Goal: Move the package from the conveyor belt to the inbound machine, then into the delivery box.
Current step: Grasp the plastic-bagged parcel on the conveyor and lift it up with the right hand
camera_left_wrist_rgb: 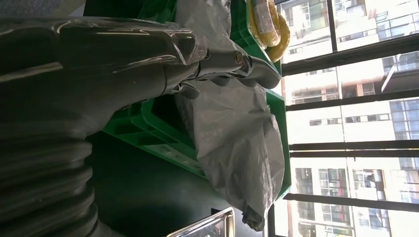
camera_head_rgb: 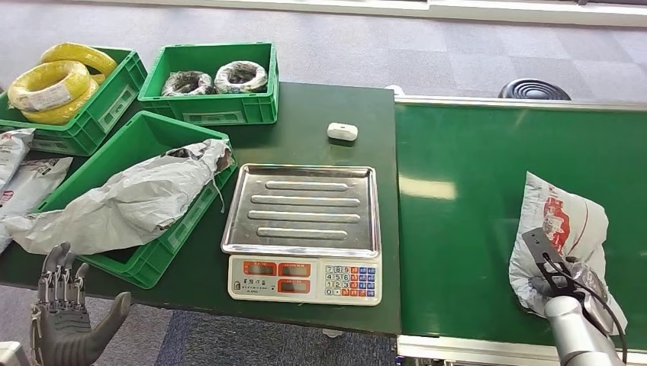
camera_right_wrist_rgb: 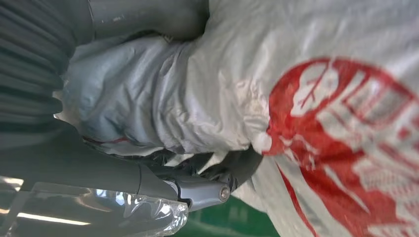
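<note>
1 crinkled white plastic package (camera_head_rgb: 568,229) gripped by right robot hand (camera_head_rgb: 561,284); left robot hand (camera_head_rgb: 65,313) spread, empty.

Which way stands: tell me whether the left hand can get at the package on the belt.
Probably not: the left hand hangs open off the table's near left corner, while the package lies far across on the belt, already gripped by the right hand.

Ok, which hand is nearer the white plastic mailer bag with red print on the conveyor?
Right. The right hand grips the white red-printed mailer bag; the left hand hangs open across the table, below the green crate.
</note>
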You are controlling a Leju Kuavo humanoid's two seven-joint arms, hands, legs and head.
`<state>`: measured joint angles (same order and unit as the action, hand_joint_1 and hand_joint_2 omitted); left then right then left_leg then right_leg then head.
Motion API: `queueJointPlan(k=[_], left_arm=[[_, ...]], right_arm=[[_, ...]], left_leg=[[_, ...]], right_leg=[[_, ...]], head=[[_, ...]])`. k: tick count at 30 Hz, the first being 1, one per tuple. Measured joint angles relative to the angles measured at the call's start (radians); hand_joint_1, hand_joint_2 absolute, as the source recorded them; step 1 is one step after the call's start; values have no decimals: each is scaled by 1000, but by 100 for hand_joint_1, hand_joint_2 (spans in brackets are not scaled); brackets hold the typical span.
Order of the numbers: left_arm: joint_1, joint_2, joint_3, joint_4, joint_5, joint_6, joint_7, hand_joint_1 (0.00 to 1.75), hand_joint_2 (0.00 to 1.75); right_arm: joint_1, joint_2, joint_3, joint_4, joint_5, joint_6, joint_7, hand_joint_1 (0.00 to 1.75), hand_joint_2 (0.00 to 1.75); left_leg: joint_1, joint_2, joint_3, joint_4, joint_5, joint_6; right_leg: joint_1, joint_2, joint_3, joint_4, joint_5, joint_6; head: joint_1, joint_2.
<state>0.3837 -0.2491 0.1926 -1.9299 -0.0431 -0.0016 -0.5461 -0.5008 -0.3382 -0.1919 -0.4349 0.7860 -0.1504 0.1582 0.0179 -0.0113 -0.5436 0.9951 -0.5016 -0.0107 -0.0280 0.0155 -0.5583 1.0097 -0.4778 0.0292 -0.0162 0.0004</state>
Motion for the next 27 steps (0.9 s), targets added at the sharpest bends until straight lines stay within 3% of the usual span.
queueJointPlan(k=[11,15,21,24,27], left_arm=[[2,2,-4,0,0,-4,3,0,175],[2,7,-13,1,5,-5,1,0,175],[2,15,-32,1,12,-1,-11,0,175],[-4,19,-45,1,13,2,-18,0,175],[-24,23,-58,1,11,-2,-23,0,175]], right_arm=[[-35,-10,0,11,8,13,2,175,175],[-47,-8,0,8,0,-28,-38,175,175],[-68,44,0,-89,-75,-178,-272,175,175],[-95,108,27,-203,-122,-230,-411,175,175],[-119,189,108,-340,-115,-237,-479,175,175]], left_leg=[[1,0,2,0,0,0],[1,0,0,0,0,0],[1,0,-5,0,1,0],[1,0,-5,0,2,-1],[2,0,-5,0,3,-2]], right_leg=[[1,0,2,0,0,0],[1,0,2,0,0,0],[1,0,-3,1,1,0],[1,1,-5,2,1,-1],[2,1,-6,3,1,-1]], head=[[0,0],[0,0],[0,0],[0,0],[0,0]])
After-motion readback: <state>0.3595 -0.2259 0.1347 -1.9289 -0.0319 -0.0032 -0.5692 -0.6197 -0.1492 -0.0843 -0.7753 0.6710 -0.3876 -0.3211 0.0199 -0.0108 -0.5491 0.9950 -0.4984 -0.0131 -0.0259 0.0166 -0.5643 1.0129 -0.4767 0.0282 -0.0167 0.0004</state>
